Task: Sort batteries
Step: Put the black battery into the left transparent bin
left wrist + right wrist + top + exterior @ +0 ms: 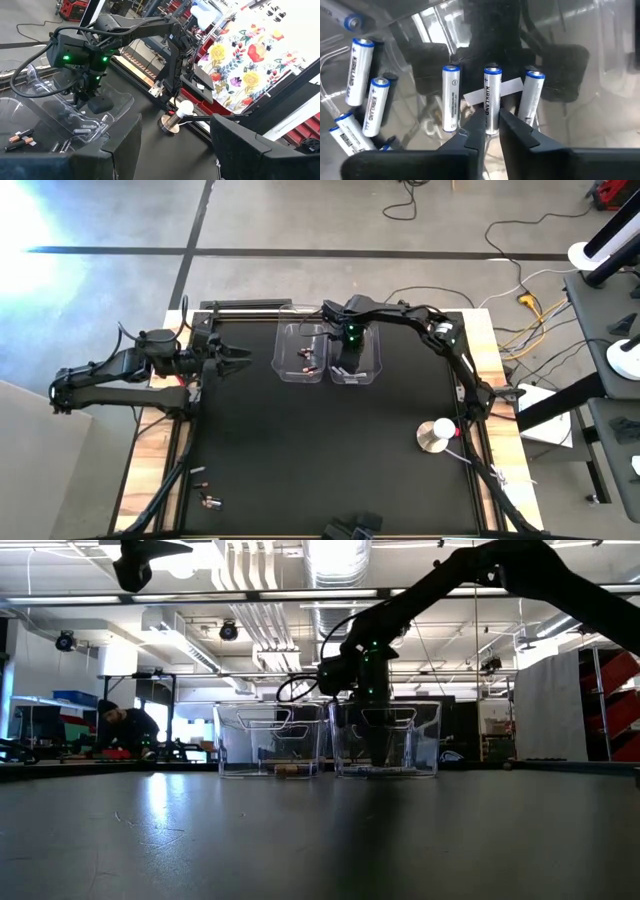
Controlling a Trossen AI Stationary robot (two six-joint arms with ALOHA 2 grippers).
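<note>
Batteries: small cylinders. Silver-white cells [452,97] with blue caps lie in the right bin [372,363]; dark, copper-ended cells [306,356] lie in the left bin [291,352]. A few loose cells [209,501] sit on the mat's near-left corner.
Held cell: silver-white battery [491,97], "KIRKLAND" printed along it, upright between the fingers.
Right gripper [490,131]: down inside the right bin, fingers pinched around the lower end of that battery.
Left gripper [240,360]: fingers spread apart, nothing in them, hovering just left of the left bin.
Bins: two clear plastic rectangles, glossy walls, side by side at the far centre of the mat.
Mat [330,450]: black, matte, on a wood-edged table.
Disc [435,436]: round, white top on a metal base, near the mat's right edge.
Right wrist view only: battery print, blue caps, the grip itself.
Left wrist view only: dark cells with copper ends close up [20,136].
Low view only: person [125,727] seated in the room far behind the table.
</note>
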